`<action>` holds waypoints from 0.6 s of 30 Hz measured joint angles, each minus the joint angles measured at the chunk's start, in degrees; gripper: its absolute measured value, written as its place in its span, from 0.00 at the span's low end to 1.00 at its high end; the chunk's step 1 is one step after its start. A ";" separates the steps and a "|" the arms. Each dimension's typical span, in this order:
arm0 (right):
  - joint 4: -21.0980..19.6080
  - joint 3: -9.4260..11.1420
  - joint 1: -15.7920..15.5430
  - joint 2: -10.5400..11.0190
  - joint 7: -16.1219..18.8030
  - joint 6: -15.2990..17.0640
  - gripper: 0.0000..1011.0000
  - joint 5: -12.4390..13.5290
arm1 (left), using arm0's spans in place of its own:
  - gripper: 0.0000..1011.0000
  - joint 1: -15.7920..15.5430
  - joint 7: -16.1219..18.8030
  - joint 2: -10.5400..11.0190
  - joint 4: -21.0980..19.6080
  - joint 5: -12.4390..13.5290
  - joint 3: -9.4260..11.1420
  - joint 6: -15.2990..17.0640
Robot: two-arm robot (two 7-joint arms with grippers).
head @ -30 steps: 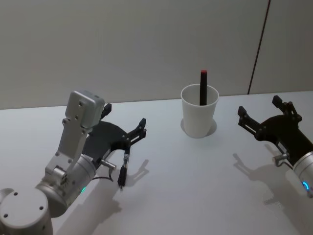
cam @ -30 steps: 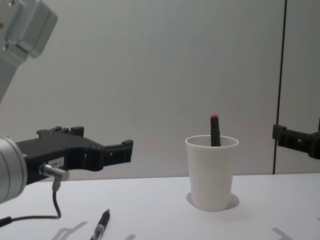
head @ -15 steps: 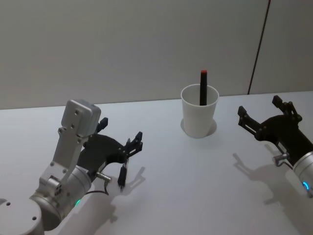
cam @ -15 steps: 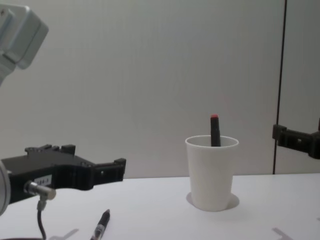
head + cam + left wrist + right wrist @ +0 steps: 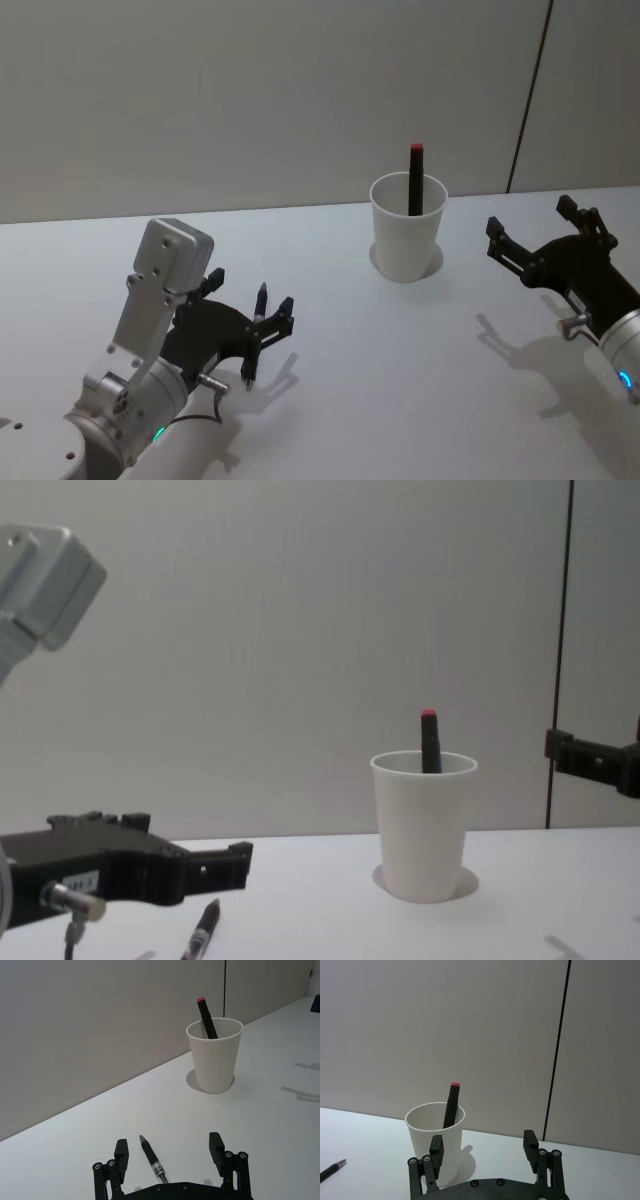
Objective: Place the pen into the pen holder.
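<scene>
The pen (image 5: pixel 151 1160), dark with a clear section along its barrel, lies flat on the white desk (image 5: pixel 400 380) on the robot's left side, well apart from the pen holder (image 5: pixel 407 235). The left end effector (image 5: pixel 169 1146) is low over the desk with its fingers spread wide apart, one on each side of the pen; in the left wrist view neither finger touches it, and the pen's tip points out beyond the fingertips toward the wall. The pen holder, a white paper cup, stands upright farther back and toward the right, close to the wall. Inside it a second black pen with a red end (image 5: pixel 430 742) leans against the rim and sticks up above it. The right end effector (image 5: pixel 532 218) hangs above the desk to the right of the cup, its fingers apart and holding nothing, pointed toward the cup.
</scene>
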 joint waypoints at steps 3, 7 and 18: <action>0.00 0.00 0.00 0.00 0.00 0.00 0.99 0.00 | 0.99 0.15 -0.17 -0.02 -0.17 -0.15 0.01 1.28; 0.00 0.00 0.00 0.00 0.00 0.00 0.99 0.00 | 0.99 0.26 -0.33 -0.15 -0.26 -0.26 0.05 2.84; 0.00 0.00 0.00 0.00 0.00 0.00 0.99 0.00 | 0.99 -0.25 -0.88 -1.49 0.34 0.04 0.33 7.08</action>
